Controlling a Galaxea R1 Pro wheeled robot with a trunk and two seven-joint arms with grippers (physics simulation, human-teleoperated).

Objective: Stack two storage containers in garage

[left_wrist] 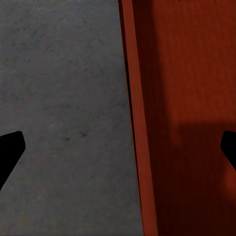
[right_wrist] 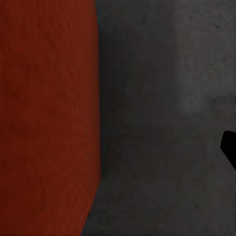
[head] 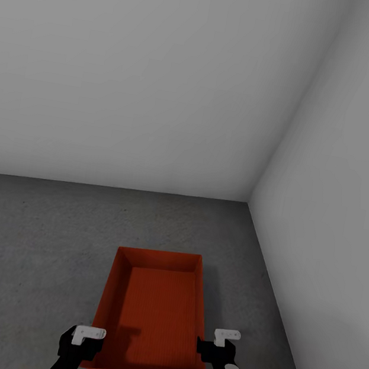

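container showing orange-red, finely ribbed inside | floor looking speckled dark grey | walls reading plain pale grey | grippers: left and right showing black with white tabs

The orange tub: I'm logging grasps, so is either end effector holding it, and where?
Nothing is clamped: the tub has the left end effector open astride one long wall; the right one's state can't be told.

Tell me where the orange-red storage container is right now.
In the head view the storage container sits low and centre on the grey concrete floor, between the left gripper and right gripper, near the corner of the pale walls.
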